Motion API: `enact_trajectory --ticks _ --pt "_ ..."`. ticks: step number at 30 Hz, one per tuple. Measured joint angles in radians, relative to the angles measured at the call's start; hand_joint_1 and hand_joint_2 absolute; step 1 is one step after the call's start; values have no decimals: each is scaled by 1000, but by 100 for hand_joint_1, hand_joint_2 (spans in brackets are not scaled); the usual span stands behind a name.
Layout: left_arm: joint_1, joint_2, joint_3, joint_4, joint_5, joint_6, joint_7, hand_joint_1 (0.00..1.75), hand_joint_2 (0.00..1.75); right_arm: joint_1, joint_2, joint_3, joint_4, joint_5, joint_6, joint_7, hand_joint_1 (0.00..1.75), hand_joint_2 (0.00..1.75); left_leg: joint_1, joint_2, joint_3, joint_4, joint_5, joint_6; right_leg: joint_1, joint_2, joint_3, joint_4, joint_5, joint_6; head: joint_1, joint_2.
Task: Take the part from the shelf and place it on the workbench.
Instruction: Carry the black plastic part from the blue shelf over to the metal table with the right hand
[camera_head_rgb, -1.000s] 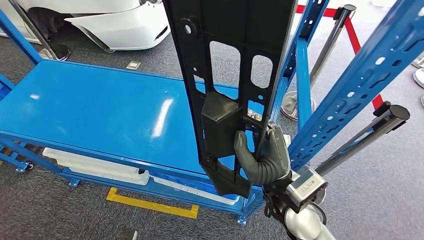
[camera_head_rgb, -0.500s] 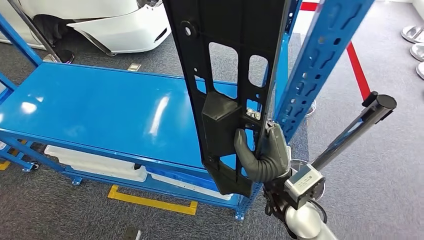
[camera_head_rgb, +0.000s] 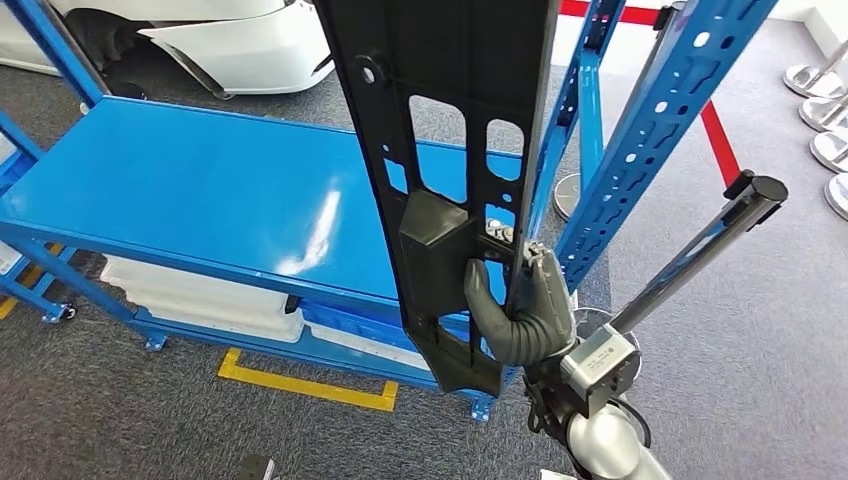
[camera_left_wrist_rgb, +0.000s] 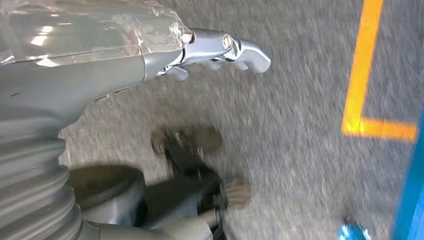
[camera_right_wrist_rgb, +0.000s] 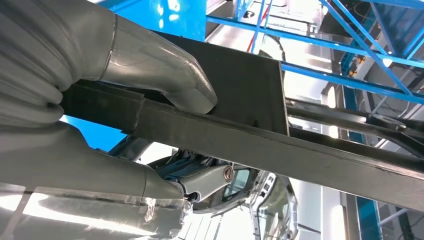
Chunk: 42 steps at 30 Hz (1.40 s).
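Note:
A long black plastic part with cut-out windows stands upright in front of me. My right hand grips it near its lower end, thumb on one face and fingers behind the edge. In the right wrist view the part runs as a dark bar through the right hand. The blue shelf lies behind and to the left of the part, its top bare. My left hand hangs over the grey carpet, holding nothing, fingers loosely extended.
A blue perforated shelf upright slants close to the right of the part. A silver stanchion pole leans beside my right arm. White trays sit under the shelf. A white car and yellow floor marking border the shelf.
The whole view has shifted as the camera moved: shelf and its upright sit differently in the picture. My right hand keeps the same grip on the part.

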Motion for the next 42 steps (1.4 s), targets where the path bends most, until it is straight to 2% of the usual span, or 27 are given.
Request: enact_trajectory --ticks 2,3,4,6,8,10,12,13,14,16,17,18,20,21,22,24,25,27,28,30,32,33,35,37,39,40,42 --pt "0 0 0 0 0 1 0 0 175 1 -1 0 0 0 0 2 175 175 -8 2 -26 1 19 8 1 0 -31 129 -74 1 16 0" --pt "1 0 0 0 0 2 0 0 175 3 -2 0 0 0 0 2 175 175 -12 2 -39 2 28 9 3 0 -32 167 -81 -2 22 0" --pt "1 0 0 0 0 2 0 0 175 4 -2 0 0 0 0 3 175 175 -16 2 -52 3 37 11 6 0 -16 171 -67 -8 27 0" --pt "1 0 0 0 -1 2 0 0 175 6 -3 0 0 0 -1 5 175 175 -22 2 -73 5 53 12 20 1 70 70 -17 -29 34 0" --pt "1 -1 0 0 -1 2 0 0 175 5 -3 0 -1 0 -1 6 175 175 -24 2 -84 5 68 9 35 0 170 -81 -5 -52 35 0" --pt "1 -2 0 0 -1 2 0 0 175 3 -3 0 -2 0 -2 6 175 175 -19 1 -88 2 83 -1 45 1 207 -152 -11 -61 34 0" --pt "2 -2 0 0 -1 2 0 0 175 3 -3 0 -2 0 -2 6 175 175 -17 -2 -91 -1 92 -10 44 0 205 -170 12 -63 40 0" --pt "2 -2 0 0 -1 3 0 0 175 2 -3 0 -2 0 -2 6 175 175 -19 -5 -98 11 78 -15 40 -3 202 -182 25 -67 42 0" --pt "2 -1 0 0 -2 4 0 0 175 2 -3 0 -2 -1 -1 7 175 175 -20 -7 -110 41 45 -20 35 -6 196 -192 40 -70 39 0" --pt "2 -1 0 0 -2 4 0 0 175 2 -2 0 -2 -7 2 8 175 175 -15 -8 -143 151 -54 -31 30 -8 174 -197 63 -73 26 0" --pt "3 -1 0 1 -2 4 0 0 175 3 -2 0 -2 -14 5 9 175 175 -9 -7 -154 211 -89 -38 29 -9 160 -193 72 -72 20 0" --pt "2 -1 0 1 -2 4 0 0 175 4 -2 0 -1 -22 9 10 175 175 -3 -7 -156 255 -102 -45 26 -10 144 -188 80 -69 16 0" --pt "2 -1 0 1 -1 4 0 0 175 5 -2 0 1 -40 16 9 175 175 10 -7 -119 256 -61 -61 18 -10 107 -171 94 -58 10 0" --pt "2 -1 0 1 -1 4 0 0 175 5 -1 0 2 -50 19 7 175 175 18 -7 -79 210 -31 -71 12 -10 86 -158 100 -51 7 0" --pt "0 -1 0 1 -1 4 0 0 175 5 -1 0 4 -59 22 5 175 175 22 -8 -33 146 -20 -82 8 -9 66 -143 105 -44 2 0" --pt "-1 -2 0 1 -2 5 0 0 175 7 2 0 6 -76 26 0 175 175 22 -12 30 39 -36 -76 7 -7 38 -117 115 -29 -6 0" --pt "-1 -2 0 1 -2 5 0 0 175 8 3 0 6 -83 28 -2 175 175 17 -14 38 18 -48 -67 7 -5 30 -111 122 -22 -7 0" --pt "-1 -2 0 2 -2 8 -1 0 175 12 4 0 9 -92 32 -6 175 175 13 -13 24 19 -40 -42 4 -4 22 -106 134 -7 -2 0" --pt "-2 -1 0 2 -3 10 -1 0 175 13 4 0 11 -95 34 -7 175 175 12 -11 14 20 -31 -31 1 -4 14 -98 122 -2 0 0" --pt "-5 -1 0 2 -4 11 -1 0 175 16 4 0 14 -98 38 -8 175 175 12 -5 -13 18 -7 -12 -3 -4 -11 -33 44 5 8 0" --pt "-5 -1 0 3 -6 11 -2 0 175 16 4 0 16 -100 40 -8 175 175 5 -4 -42 19 18 -4 -3 -4 -37 91 -55 4 22 0" --pt "-5 -1 0 3 -6 12 -2 0 175 17 5 0 18 -101 41 -8 175 175 1 -3 -58 20 29 -1 -3 -4 -41 147 -76 2 28 0" --pt "-5 -1 0 3 -8 12 -2 0 175 17 5 0 21 -103 42 -7 175 175 -7 -2 -88 21 52 1 1 -4 -12 180 -51 -8 37 0" --pt "-5 -1 0 3 -10 12 -2 0 175 16 5 0 23 -105 42 -7 175 175 -11 -3 -112 22 72 1 14 -3 79 79 -6 -28 40 0" --pt "-4 -1 0 3 -12 12 -2 0 175 13 7 0 24 -106 42 -7 175 175 -10 -4 -124 20 91 -5 29 -2 181 -74 -17 -49 39 0" --pt "-4 -1 0 3 -12 12 -2 0 175 12 8 0 24 -106 42 -7 175 175 -6 -4 -126 17 100 -11 36 -1 210 -124 -27 -55 38 0" --pt "-3 -1 0 4 -13 13 -2 0 175 10 10 0 24 -106 42 -7 175 175 0 -6 -127 5 122 -24 44 2 221 -160 -21 -60 44 0"
